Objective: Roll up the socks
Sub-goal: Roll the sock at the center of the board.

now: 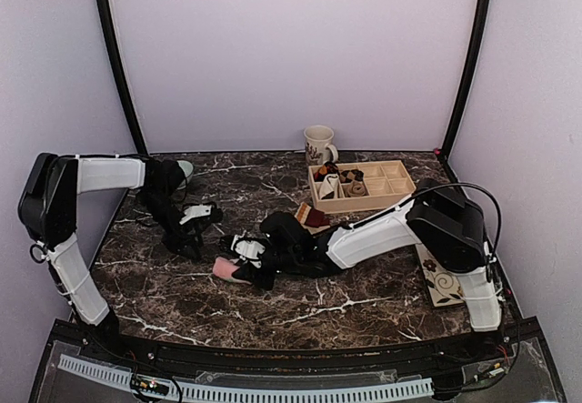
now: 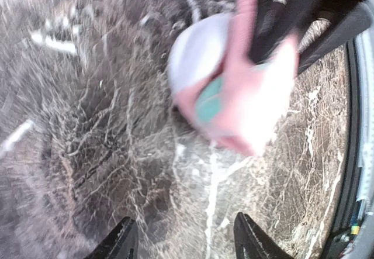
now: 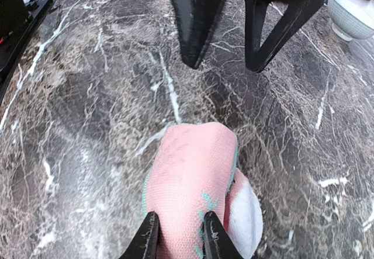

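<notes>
- Dark marble tabletop (image 1: 346,303) fills my views, with pale walls behind it.
- My right gripper (image 3: 181,224) is pinched narrow on the pink sock (image 3: 193,177), with fabric squeezed between both fingers.
- My left gripper (image 2: 185,218) stands wide with nothing between its fingers. It hovers just beyond the sock's free end, apart from it.
- The pink sock sits near the middle of the table, a little to the near left. It looks doubled over, with a white patch and green trim bulging on one side.
- I cannot tell how many turns it has, since the top view hides most of it under the gripper and the left wrist view is blurred.
- Its long axis runs left to right across the table, the rounded free end pointing left toward the left arm.
- The tan sock (image 1: 309,216) with the dark-red cuff lies flat just behind my right arm, near the wooden compartment tray (image 1: 364,207). Neither gripper touches it.
- I judge the task as early: one sock is partly gathered, and the other is not yet begun.
</notes>
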